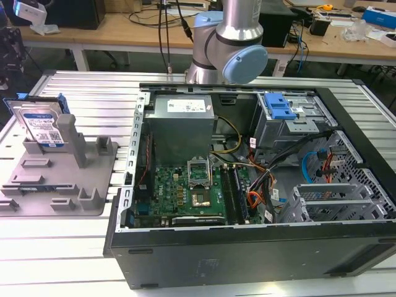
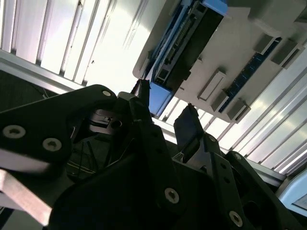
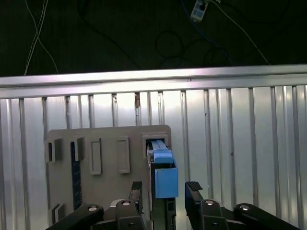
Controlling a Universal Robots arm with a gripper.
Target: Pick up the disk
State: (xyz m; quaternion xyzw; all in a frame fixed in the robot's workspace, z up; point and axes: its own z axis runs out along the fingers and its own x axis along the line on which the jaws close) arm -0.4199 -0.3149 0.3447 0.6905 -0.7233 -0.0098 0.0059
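the disk (image 1: 43,125) stands on edge in a slot of the grey holder (image 1: 93,185), along the holder's back edge, its label face showing in the exterior view. in the first wrist view the gripper (image 3: 165,188) is spread wide and holds nothing. its two fingers (image 3: 194,188) sit one to each side of the disk's blue-railed top edge, and neither touches it. that edge runs lengthwise across the line joining the fingertips, so the disk's thin dimension faces the gap. since part of the holder shows beyond the fingertips, the claw is judged to hang well above the holder, with the disk straight below the gap — lined up, not yet down around it.
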